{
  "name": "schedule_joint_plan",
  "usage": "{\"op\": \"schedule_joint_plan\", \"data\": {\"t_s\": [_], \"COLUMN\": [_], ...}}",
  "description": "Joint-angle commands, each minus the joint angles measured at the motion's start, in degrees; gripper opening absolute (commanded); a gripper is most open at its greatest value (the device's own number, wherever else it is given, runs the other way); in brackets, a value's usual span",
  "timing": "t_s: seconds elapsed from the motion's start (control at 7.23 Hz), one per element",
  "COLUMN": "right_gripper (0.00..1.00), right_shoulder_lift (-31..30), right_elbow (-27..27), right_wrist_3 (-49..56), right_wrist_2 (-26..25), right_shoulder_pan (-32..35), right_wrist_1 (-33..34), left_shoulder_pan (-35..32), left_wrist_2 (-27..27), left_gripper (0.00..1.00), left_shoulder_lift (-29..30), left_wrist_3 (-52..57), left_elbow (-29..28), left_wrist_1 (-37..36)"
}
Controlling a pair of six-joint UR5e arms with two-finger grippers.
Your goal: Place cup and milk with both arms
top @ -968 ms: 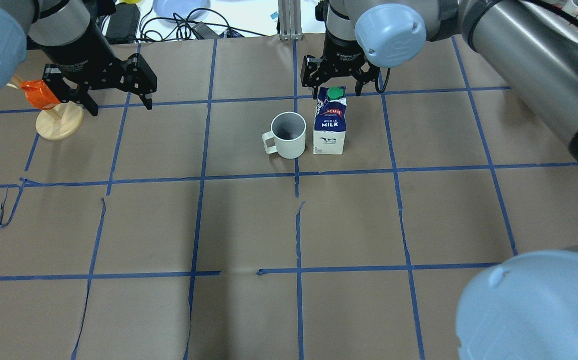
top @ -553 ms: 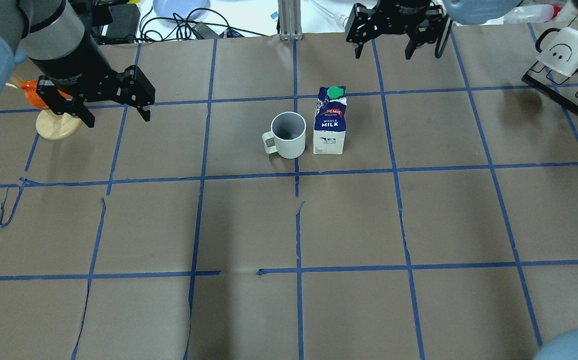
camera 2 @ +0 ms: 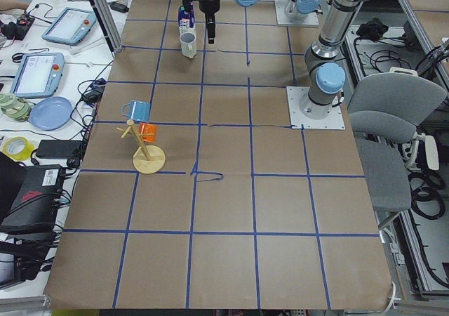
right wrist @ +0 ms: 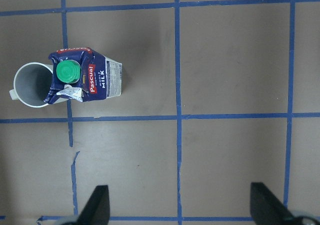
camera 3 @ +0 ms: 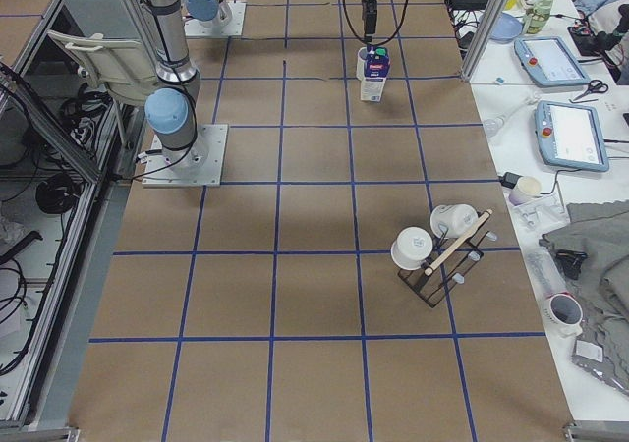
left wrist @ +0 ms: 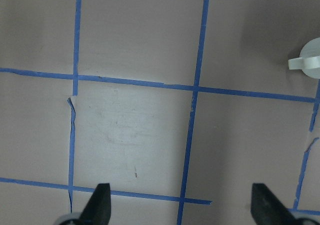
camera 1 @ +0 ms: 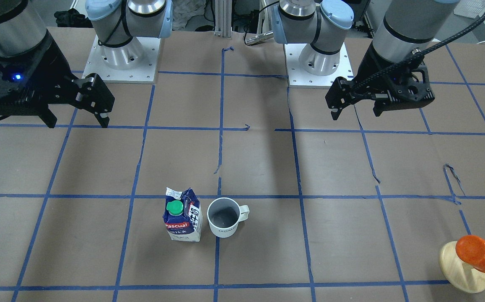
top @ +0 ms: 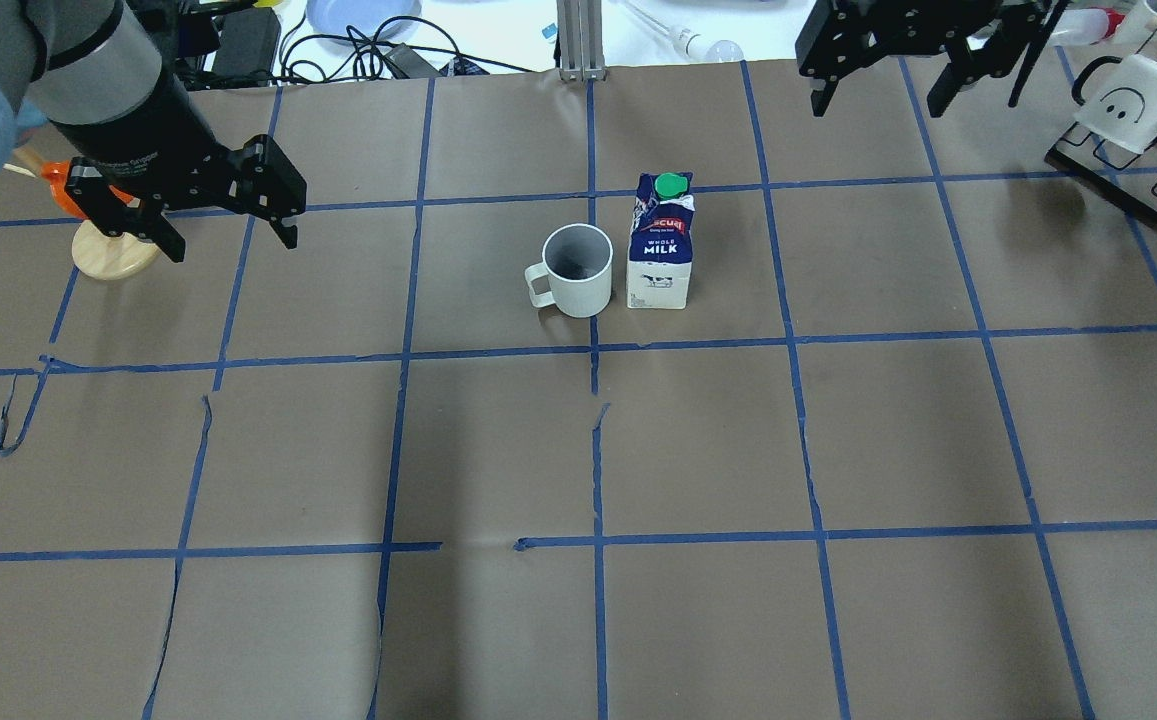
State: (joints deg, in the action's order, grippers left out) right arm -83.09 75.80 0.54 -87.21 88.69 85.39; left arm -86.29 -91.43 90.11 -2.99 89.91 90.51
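Note:
The white cup (top: 578, 270) stands upright near the table's middle, handle toward the view's left. The milk carton (top: 660, 245) stands upright right beside it. Both show in the front view, cup (camera 1: 224, 217) and milk (camera 1: 182, 220), and in the right wrist view, cup (right wrist: 32, 85) and milk (right wrist: 82, 80). My left gripper (top: 231, 243) is open and empty, far left of the cup. My right gripper (top: 878, 105) is open and empty, high over the far right, away from the milk. The cup's edge (left wrist: 310, 64) shows in the left wrist view.
An orange cup on a wooden stand (top: 108, 250) sits at the far left, well away from my left gripper. A black rack with white mugs (top: 1133, 110) stands at the far right. Cables and a blue plate (top: 363, 15) lie beyond the table's far edge.
My right gripper has moved away from just behind the milk's top, to the right and toward the far edge. My left gripper has shifted slightly back. Cup and milk have not moved.

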Motion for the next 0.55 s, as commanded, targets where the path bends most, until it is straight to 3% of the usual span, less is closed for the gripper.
{"op": "schedule_joint_plan", "data": {"t_s": [0.0,0.14,0.41], "right_gripper": [1.00,1.00,1.00], "right_shoulder_lift": [-4.1,-6.4,-6.7], "right_elbow": [4.2,7.9,8.6], "right_wrist_3": [0.5,0.5,0.4], "right_wrist_2": [-1.0,-0.9,-1.9], "right_shoulder_pan": [0.1,0.0,0.0], "right_wrist_1": [-0.7,1.2,3.6], "left_shoulder_pan": [0.0,0.0,0.0], "left_wrist_2": [0.0,0.1,0.2], "left_gripper": [1.00,1.00,1.00], "left_shoulder_lift": [-0.1,-0.1,-0.1], "left_wrist_3": [-0.2,-0.2,-0.4], "left_elbow": [0.0,0.0,0.0], "left_wrist_1": [0.5,0.4,0.4]}}
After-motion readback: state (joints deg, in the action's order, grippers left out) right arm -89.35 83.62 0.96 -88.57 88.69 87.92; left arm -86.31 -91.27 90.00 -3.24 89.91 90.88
